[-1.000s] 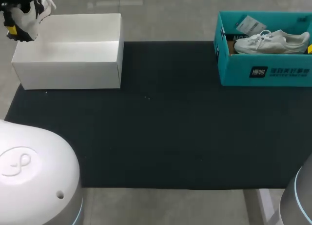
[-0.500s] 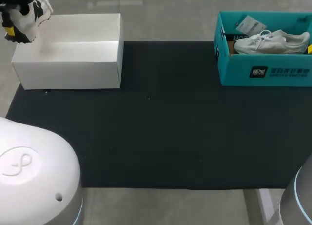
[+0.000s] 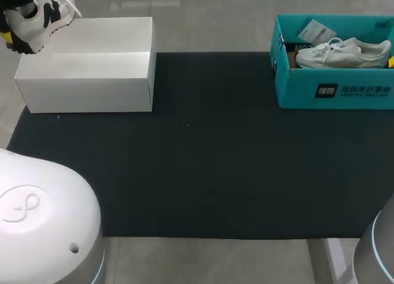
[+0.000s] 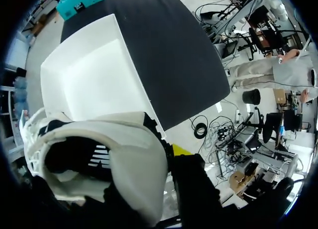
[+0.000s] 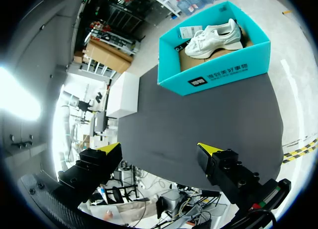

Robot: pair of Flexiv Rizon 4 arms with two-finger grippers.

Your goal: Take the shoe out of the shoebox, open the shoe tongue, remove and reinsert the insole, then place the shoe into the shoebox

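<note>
- The left gripper [image 3: 13, 20] is holding the shoe [image 3: 38, 20] tight, up in the air over the far corner of the white shoebox [image 3: 86, 93].
- The right gripper [image 5: 159, 149] is hanging wide open with nothing in it.
- The shoe is sitting out of its box; the insole job is probably waiting, though I cannot see inside the shoe.

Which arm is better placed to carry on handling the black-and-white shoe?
Left. The left gripper holds the shoe above the white box's corner; the right gripper hangs open and empty, far from it.
</note>
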